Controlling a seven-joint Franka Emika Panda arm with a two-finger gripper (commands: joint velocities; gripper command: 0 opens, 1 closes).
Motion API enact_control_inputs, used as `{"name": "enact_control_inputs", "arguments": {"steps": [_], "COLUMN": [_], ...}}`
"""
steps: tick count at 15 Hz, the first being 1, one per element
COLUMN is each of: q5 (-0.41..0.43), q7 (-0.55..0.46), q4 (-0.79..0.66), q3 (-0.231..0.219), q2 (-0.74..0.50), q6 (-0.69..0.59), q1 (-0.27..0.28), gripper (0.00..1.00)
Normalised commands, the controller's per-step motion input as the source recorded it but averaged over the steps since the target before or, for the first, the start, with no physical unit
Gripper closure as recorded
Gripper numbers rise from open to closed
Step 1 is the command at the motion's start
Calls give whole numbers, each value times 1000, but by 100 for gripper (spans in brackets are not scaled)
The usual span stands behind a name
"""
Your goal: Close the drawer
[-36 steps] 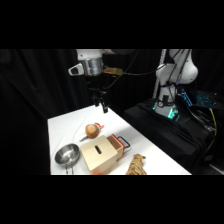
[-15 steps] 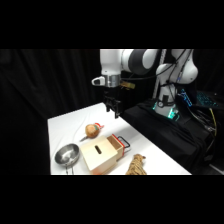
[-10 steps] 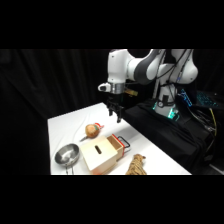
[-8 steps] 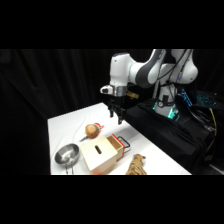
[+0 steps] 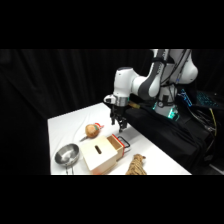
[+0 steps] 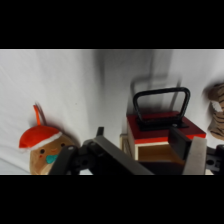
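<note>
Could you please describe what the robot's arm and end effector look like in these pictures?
The arm is glossy white with rounded, bulbous joints and darker seams between its segments. It ends in a white wrist carrying a black end effector with two slim dark fingers. In the wrist view, black angular linkage rises from the bottom edge. No markings on the arm are legible.

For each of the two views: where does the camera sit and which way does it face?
Side view: stands beside the table, looking across and down; shows the arm reaching from upper right, gripper above the drawer.
Wrist view: on the wrist, looking past the gripper at the drawer.
Shared: gripper, drawer, toy.
</note>
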Motion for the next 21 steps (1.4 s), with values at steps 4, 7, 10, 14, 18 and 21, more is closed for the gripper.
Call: {"name": "enact_control_inputs", "arguments": {"steps": [4, 7, 10, 14, 18, 21], "q5": [204, 188, 153, -13, -280, -378], "q7": [-190, -217, -225, -118, 73, 182], "q4": [-46, -43, 8, 54, 65, 48], "q3": [204, 226, 254, 272, 202, 9], "q2": [98, 110, 185, 248, 248, 162], "q6": [273, 289, 357, 405, 458, 413], "q1": [-112, -185, -260, -310, -282, -123], "gripper": [0, 0, 0, 0, 0, 0]}}
